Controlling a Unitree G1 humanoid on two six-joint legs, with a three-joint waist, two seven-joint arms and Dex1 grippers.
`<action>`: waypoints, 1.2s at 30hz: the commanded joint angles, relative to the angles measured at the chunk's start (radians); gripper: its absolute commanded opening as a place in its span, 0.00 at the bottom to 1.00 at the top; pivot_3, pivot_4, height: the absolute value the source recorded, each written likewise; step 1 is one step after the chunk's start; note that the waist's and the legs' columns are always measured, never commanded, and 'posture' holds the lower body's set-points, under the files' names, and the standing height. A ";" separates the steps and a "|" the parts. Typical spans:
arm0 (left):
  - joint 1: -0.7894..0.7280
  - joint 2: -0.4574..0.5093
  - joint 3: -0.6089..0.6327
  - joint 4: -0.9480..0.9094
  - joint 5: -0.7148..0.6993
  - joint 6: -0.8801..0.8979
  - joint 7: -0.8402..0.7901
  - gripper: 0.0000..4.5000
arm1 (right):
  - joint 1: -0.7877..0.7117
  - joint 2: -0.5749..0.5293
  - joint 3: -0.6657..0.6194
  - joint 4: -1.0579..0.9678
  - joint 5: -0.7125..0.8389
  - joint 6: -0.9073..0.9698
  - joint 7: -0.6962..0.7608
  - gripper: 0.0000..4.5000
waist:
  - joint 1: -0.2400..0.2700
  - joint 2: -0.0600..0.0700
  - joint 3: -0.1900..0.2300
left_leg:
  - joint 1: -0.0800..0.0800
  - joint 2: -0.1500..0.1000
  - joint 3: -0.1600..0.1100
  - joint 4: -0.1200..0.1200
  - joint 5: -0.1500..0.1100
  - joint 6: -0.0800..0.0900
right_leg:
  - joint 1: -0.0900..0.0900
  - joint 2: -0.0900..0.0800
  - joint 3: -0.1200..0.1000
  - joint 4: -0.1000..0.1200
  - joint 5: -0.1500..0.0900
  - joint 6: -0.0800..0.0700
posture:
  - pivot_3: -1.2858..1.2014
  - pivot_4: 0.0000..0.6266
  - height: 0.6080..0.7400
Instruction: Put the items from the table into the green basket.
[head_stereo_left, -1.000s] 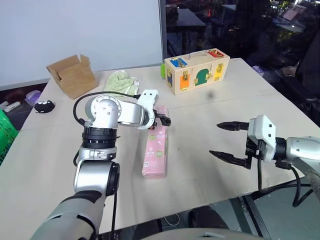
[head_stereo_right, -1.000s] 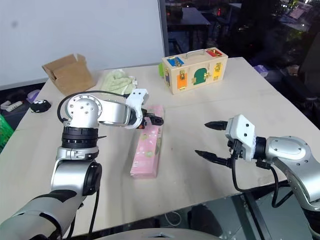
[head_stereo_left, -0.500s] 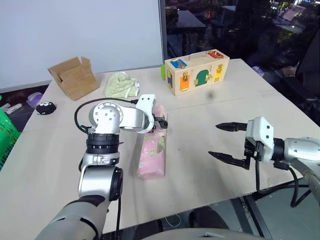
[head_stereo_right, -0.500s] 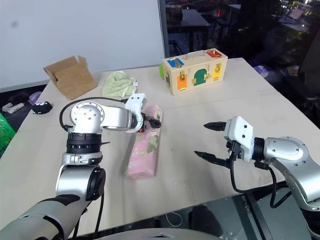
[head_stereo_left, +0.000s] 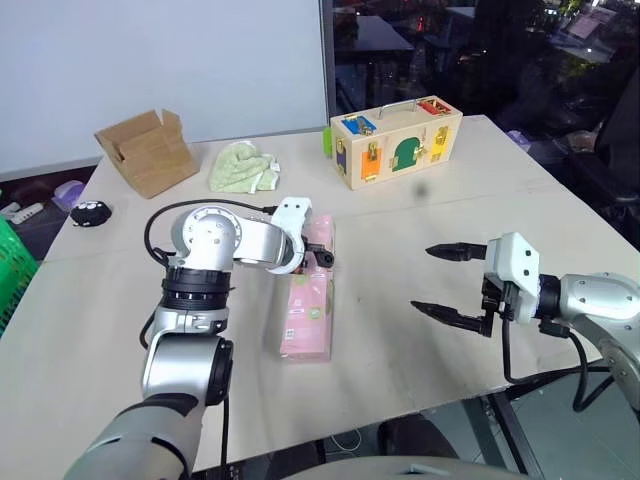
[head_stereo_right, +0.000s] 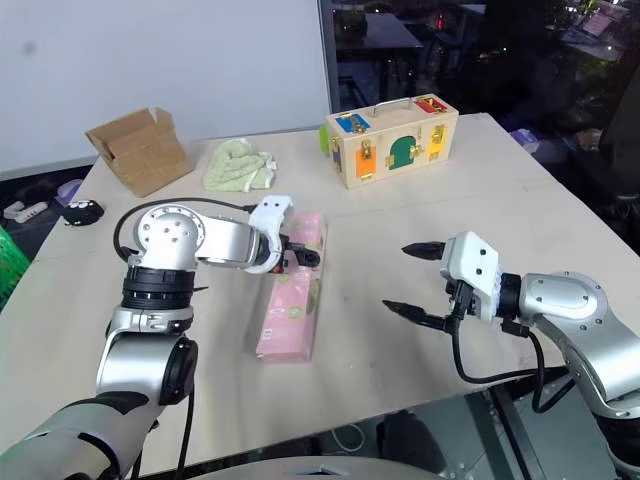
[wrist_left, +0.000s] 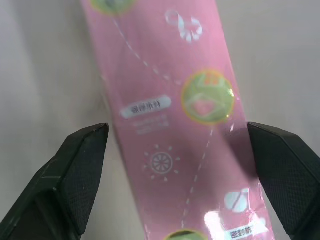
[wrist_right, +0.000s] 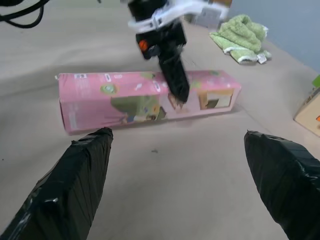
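A long pink packet (head_stereo_left: 309, 305) lies flat on the beige table (head_stereo_left: 420, 210), pointing away from me. My left gripper (head_stereo_left: 320, 252) hangs tilted down over the packet's far half. It is open, one black finger (wrist_left: 75, 165) on each side of the packet (wrist_left: 175, 115), nothing gripped. My right gripper (head_stereo_left: 424, 279) hovers open above the table, well to the right of the packet and apart from it. Its wrist view shows the packet (wrist_right: 100, 100) side-on with the left gripper's fingers at it. A sliver of the green basket (head_stereo_left: 8, 270) shows beyond the table's left edge.
At the back of the table stand a wooden latch box (head_stereo_left: 395, 142), a crumpled green cloth (head_stereo_left: 243, 167) and an open cardboard box (head_stereo_left: 148, 150). A small black object (head_stereo_left: 90, 213) lies near the left edge. The table's front edge runs just below my right gripper.
My left gripper has sunk closer to the pink packet, still open. The right gripper has kept still. The head views have shifted slightly.
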 joint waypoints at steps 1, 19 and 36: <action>0.009 -0.020 0.004 0.031 0.068 0.005 -0.017 0.99 | -0.017 0.002 -0.005 -0.012 -0.005 -0.021 -0.005 1.00 | 0.000 0.000 0.000 | 0.000 0.000 0.000 0.000 0.000 0.000 | 0.000 0.000 0.000 0.000 0.000 0.000 | 0.44 0.03 1.00; 0.067 0.008 0.234 -0.194 0.150 0.005 -0.160 0.36 | -0.079 0.021 0.056 0.062 -0.027 -0.069 0.052 1.00 | 0.001 -0.002 0.001 | 0.001 -0.001 0.000 0.001 0.000 0.000 | 0.000 0.000 0.001 0.001 0.000 0.001 | 0.48 0.00 1.00; 0.330 0.350 0.700 -0.408 0.289 -0.286 -0.447 0.36 | -0.537 0.494 0.380 0.572 -0.152 -0.281 0.169 1.00 | 0.172 -0.010 0.008 | -0.002 -0.001 -0.013 -0.003 0.001 -0.002 | -0.004 0.000 -0.004 0.002 0.003 -0.005 | 0.64 0.00 1.00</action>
